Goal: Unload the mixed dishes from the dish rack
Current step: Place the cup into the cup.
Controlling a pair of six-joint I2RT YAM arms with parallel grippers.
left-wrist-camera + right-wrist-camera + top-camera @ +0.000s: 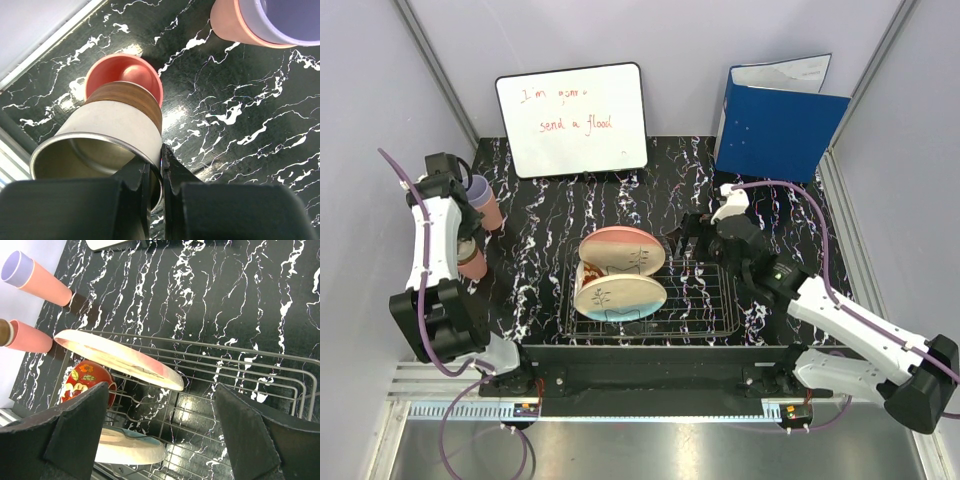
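The grey wire dish rack (705, 300) holds two cream-pink plates, one at the back (623, 250) and one at the front (620, 297), both leaning. A red flowered bowl (82, 382) sits between them. My left gripper (161, 155) is shut on the rim of the small cream-and-brown cup (117, 125), which rests tilted in the mouth of a pink tumbler (125, 72) at the table's left. A lavender tumbler (290, 17) is nested in another pink tumbler (227, 22) behind it. My right gripper (162, 405) is open above the rack's right half, beside the back plate (120, 360).
A white board (572, 120) and a blue folder (775, 125) stand at the back of the black marbled table (535, 250). Grey walls close in on the left and right. The left arm (430, 240) stands along the left wall.
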